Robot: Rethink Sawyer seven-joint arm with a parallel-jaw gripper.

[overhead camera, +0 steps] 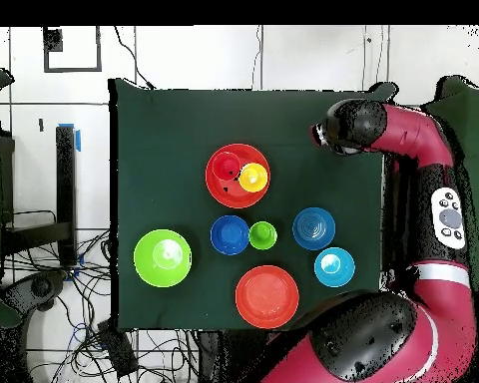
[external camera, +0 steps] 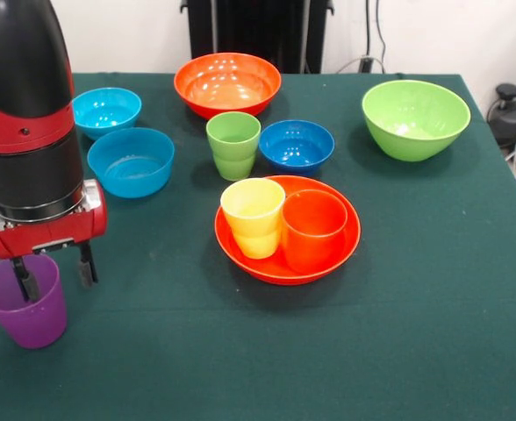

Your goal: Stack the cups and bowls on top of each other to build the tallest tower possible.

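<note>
- The gripper hangs at the purple cup, fingers spread — one finger dips inside the cup, the other sits outside its rim, nothing squeezed.
- That purple cup stands upright near the table's front corner, well apart from the rest.
- The yellow cup and orange cup stand side by side, touching, inside a wide orange bowl.
- The green cup stands alone on the cloth, just beside the dark blue bowl.
- Two light blue bowls sit close together at one side; the second orange bowl is behind.
- The lime green bowl sits apart — far corner.
- From overhead, the arm covers the purple cup.
</note>
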